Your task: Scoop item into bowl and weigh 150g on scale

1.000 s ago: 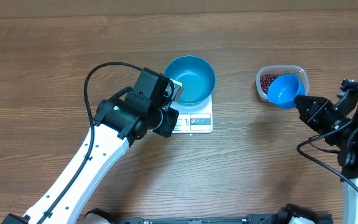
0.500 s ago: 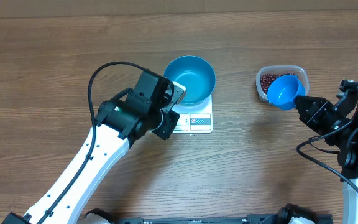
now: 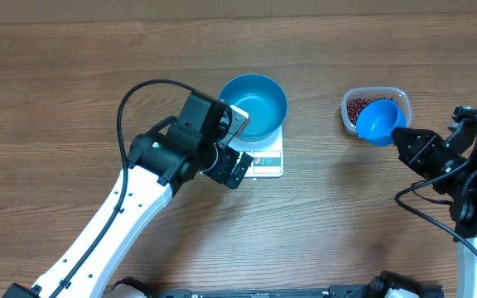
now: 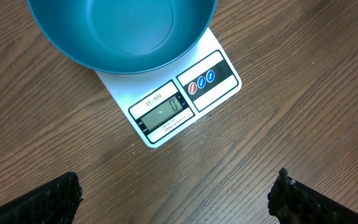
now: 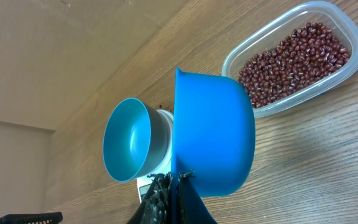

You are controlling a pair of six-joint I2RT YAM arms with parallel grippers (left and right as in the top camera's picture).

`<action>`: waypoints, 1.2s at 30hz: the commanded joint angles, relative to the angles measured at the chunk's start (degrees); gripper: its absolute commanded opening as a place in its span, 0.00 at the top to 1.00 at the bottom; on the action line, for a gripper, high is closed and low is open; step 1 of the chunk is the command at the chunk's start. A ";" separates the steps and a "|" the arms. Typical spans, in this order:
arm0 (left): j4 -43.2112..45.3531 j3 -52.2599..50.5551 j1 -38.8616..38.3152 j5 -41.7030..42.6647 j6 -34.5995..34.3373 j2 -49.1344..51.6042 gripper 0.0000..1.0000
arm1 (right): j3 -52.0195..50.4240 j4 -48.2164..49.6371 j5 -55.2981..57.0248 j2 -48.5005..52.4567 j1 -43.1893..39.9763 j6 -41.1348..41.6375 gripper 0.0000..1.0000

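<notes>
The bright blue bowl (image 3: 253, 106) (image 4: 123, 31) stands empty on the white scale (image 3: 262, 161) (image 4: 166, 106), whose display strip faces the table's front. My left gripper (image 3: 238, 146) (image 4: 176, 186) hovers at the scale's front left corner, open wide, with only bare wood between its fingers. My right gripper (image 3: 400, 135) (image 5: 178, 180) is shut on the handle of a small blue scoop (image 3: 379, 121) (image 5: 213, 140). The scoop looks empty and hangs over the near edge of a clear tub (image 3: 394, 93) (image 5: 347, 25). In the tub lies the item, a heap of dark red-brown beans (image 3: 358, 107) (image 5: 291, 62).
The left arm's black cable (image 3: 139, 95) loops up over the table left of the bowl. Bare wooden tabletop (image 3: 73, 83) stretches to the left, the back and between the scale and the tub.
My left gripper has gone from shut to wide open beside the scale. The bowl, the scale, the scoop and the right arm have not moved.
</notes>
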 commanded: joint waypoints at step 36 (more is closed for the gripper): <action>0.07 -0.57 0.31 0.39 0.57 -1.49 0.00 | 24.11 -8.50 14.43 21.35 -0.09 -14.01 0.96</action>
